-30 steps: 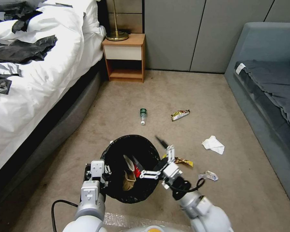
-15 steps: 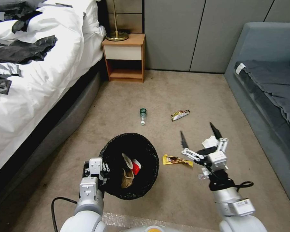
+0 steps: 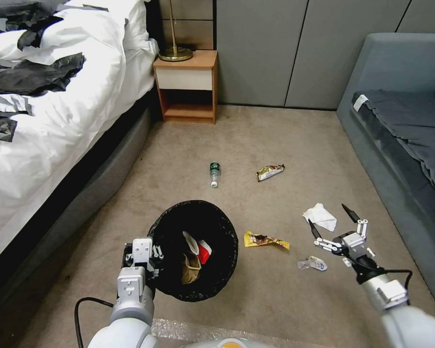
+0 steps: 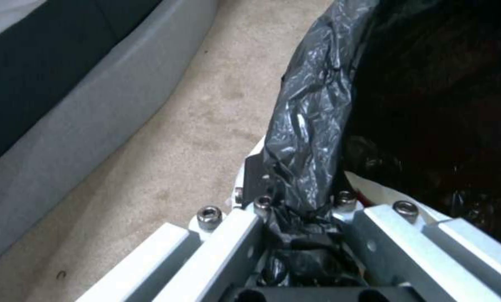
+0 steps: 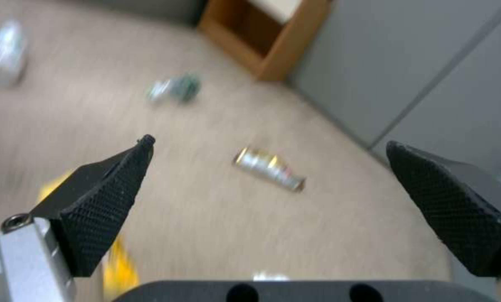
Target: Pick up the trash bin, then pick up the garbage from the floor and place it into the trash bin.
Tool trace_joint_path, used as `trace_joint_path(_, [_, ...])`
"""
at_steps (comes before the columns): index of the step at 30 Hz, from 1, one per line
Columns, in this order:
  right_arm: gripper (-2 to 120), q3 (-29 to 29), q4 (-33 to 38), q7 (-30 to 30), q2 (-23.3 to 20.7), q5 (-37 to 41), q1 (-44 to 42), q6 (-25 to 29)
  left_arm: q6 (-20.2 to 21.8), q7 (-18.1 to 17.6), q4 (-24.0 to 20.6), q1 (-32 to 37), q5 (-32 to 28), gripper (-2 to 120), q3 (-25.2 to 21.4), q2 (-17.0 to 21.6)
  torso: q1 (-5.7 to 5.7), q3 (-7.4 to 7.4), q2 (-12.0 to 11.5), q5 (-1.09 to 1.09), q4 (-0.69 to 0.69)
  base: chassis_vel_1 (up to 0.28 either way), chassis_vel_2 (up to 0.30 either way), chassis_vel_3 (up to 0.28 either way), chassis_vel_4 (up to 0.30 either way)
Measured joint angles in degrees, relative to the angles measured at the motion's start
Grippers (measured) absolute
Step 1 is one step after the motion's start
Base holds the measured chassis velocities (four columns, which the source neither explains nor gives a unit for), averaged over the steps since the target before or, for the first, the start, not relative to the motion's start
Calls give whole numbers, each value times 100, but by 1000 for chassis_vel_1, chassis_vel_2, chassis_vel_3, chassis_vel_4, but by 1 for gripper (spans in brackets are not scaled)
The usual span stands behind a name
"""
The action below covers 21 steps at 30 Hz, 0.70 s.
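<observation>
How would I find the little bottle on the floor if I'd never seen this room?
Start at the wooden nightstand beside the bed. Come straight toward the robot over the carpet, and before the black-lined trash bin lies the small bottle. It alone is green-labelled with a white cap; the nearby litter is flat wrappers and a tissue.

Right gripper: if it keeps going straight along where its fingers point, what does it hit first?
Likely bare floor. The open right gripper aims past the white tissue toward the far foil wrapper, centred between its fingers, though depth is unclear.

A bedroom: bed (image 3: 58,121), nightstand (image 3: 186,87), lamp (image 3: 175,50)
</observation>
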Motion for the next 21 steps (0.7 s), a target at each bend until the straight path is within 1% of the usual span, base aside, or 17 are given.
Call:
trace_joint_path(1, [100, -47, -410, -201, -200, -60, 182, 74, 0, 0, -3, 17, 22, 0, 2, -3, 0, 0, 0, -2, -1, 0, 0, 0, 0])
trace_joint_path(3, [100, -172, -937, -354, -397, -166, 423, 208, -2, 0, -20, 50, 56, 0, 6, -9, 0, 0, 0, -2, -2, 0, 0, 0, 0])
trace_joint_path(4, [100, -172, -937, -354, -397, -166, 423, 208, -2, 0, -20, 50, 56, 0, 6, -9, 0, 0, 0, -2, -2, 0, 0, 0, 0])
trace_joint_path(7, [100, -434, -1779, -577, -490, -390, 839, 366, -8, -1, -56, 111, 104, 0, 8, -16, 0, 0, 0, -2, -1, 0, 0, 0, 0])
trace_joint_path(8, [100, -434, -1779, -577, -490, -390, 839, 366, -8, -1, -56, 111, 104, 0, 8, -16, 0, 0, 0, -2, -1, 0, 0, 0, 0])
trace_joint_path(10, [100, -574, -2317, -610, -452, -749, 1122, 509, -8, -2, -86, 151, 124, 0, -6, -16, 0, 0, 0, -1, -1, 0, 0, 0, 0])
trace_joint_path(11, [100, -598, -2639, -649, -389, -1083, 1330, 648, -9, -3, -99, 175, 137, 0, -14, -17, 0, 0, 0, -1, -3, 0, 0, 0, 0])
trace_joint_path(12, [100, -598, -2639, -649, -389, -1083, 1330, 648, -9, -3, -99, 175, 137, 0, -14, -17, 0, 0, 0, -1, -3, 0, 0, 0, 0])
trace_joint_path(14, [100, -607, -3164, -774, -257, -1527, 1678, 814, -9, -3, -119, 221, 164, 0, -25, -24, 0, 0, 0, -2, 1, 0, 0, 0, 0])
trace_joint_path(15, [100, -607, -3164, -774, -257, -1527, 1678, 814, -9, -3, -119, 221, 164, 0, -25, -24, 0, 0, 0, -2, 1, 0, 0, 0, 0])
trace_joint_path(18, [100, -692, -3713, -868, -116, -1669, 1970, 934, -13, -5, -132, 263, 198, 0, -33, -42, 0, 0, 0, -2, -1, 0, 0, 0, 0])
trace_joint_path(21, [100, -758, -3902, -882, -26, -1680, 2070, 979, -17, -6, -132, 277, 222, 0, -32, -52, 0, 0, 0, -3, -1, 0, 0, 0, 0])
